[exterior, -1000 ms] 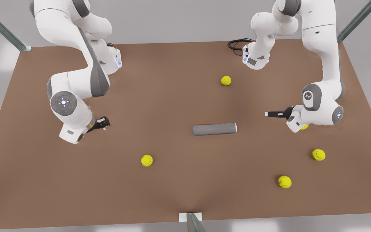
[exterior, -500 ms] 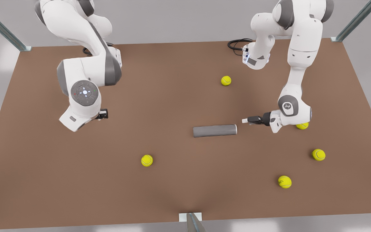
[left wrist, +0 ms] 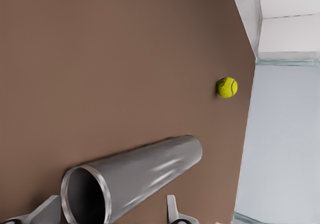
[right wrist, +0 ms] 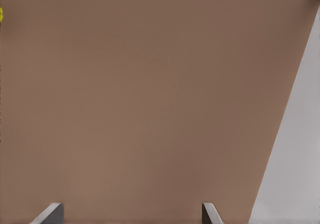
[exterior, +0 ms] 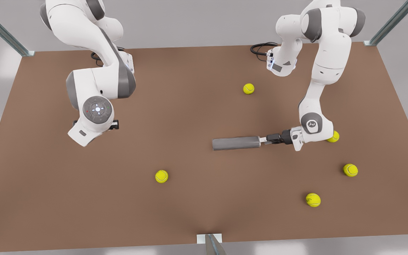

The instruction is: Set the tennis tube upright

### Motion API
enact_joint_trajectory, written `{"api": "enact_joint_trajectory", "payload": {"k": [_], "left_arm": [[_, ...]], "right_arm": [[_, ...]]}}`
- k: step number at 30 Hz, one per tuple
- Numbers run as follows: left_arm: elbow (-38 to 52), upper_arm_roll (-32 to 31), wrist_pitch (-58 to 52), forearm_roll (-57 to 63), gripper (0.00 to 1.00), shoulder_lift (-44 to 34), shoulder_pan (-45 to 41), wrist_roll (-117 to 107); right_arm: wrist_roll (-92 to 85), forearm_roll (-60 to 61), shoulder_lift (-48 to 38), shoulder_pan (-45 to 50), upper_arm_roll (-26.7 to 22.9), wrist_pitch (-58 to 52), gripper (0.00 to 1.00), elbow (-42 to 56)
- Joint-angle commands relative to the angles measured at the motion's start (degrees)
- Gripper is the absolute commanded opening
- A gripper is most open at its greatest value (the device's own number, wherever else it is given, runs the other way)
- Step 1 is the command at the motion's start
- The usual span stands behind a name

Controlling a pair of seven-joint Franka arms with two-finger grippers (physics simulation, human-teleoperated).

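On the front view's left, the right gripper (exterior: 113, 124) hangs high over the bare brown tabletop (exterior: 175, 106), tucked under its white arm's wrist and well apart from everything else; in the right wrist view its two grey fingertips (right wrist: 50, 213) stand wide apart with nothing between them. Nearer the camera and a little further right lies a small yellow-green tennis ball (exterior: 161, 176). Right of the middle, the slim grey metallic tennis tube (exterior: 236, 143) lies flat on its side on the table, its long axis running left to right. In the left wrist view its dark round mouth (left wrist: 85, 196) faces the camera, and the left gripper (left wrist: 112, 214) has its jaws apart with one fingertip on either side of that open end, not clamped on it. In the front view the left gripper (exterior: 265, 140) reaches in level from the right and meets the tube's right end. A second ball (exterior: 248, 88) sits farther back, a third (exterior: 333, 136) peeks out behind the left arm's wrist, and two more (exterior: 350, 170) (exterior: 313, 199) lie near the right front.
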Motion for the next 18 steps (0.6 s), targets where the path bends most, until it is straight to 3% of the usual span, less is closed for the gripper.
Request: {"api": "enact_joint_trajectory", "payload": {"k": [1, 18], "left_arm": [[0.00, -0.02, -0.02, -1.73, 1.00, 0.06, 0.00, 0.01], [-0.61, -1.78, -1.34, -3.32, 1.00, 2.26, 0.36, 4.14]], "right_arm": [[0.02, 0.00, 0.00, -0.01, 0.00, 0.00, 1.00, 0.00], [3.53, 3.87, -0.09, -5.02, 0.35, -0.62, 1.00, 3.16]]}}
